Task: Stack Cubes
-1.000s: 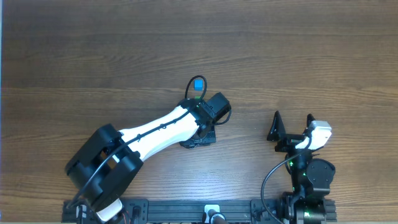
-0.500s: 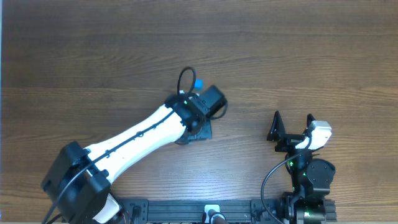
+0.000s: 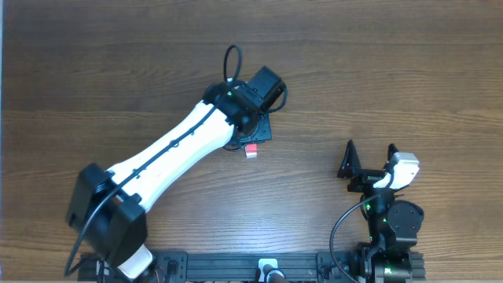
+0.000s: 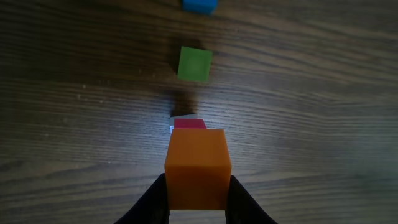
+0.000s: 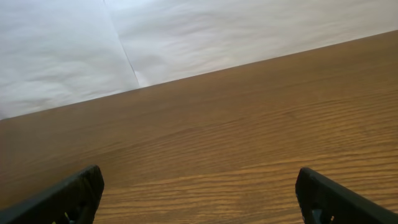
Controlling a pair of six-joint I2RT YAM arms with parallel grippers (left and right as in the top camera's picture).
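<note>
My left gripper (image 4: 198, 185) is shut on an orange cube (image 4: 198, 167), held above the wooden table. Just past the orange cube's edge, a red cube (image 4: 189, 123) sits on a white cube below. Farther on sit a green cube (image 4: 194, 63) and then a blue cube (image 4: 199, 5), all roughly in one line. In the top view the left gripper (image 3: 254, 130) is mid-table with the red cube (image 3: 251, 149) peeking out beside it; the arm covers the other cubes. My right gripper (image 3: 368, 156) stands open and empty near the table's right front.
The wooden table (image 3: 393, 63) is bare around the cubes. The right wrist view looks over the table's far edge (image 5: 249, 62) to a white wall (image 5: 186, 31). The left arm (image 3: 173, 161) lies diagonally across the left half.
The left arm has swung farther from its base and risen with the orange cube. The red cube has come into sight in the top view; the blue cube is now covered. The right arm kept still.
</note>
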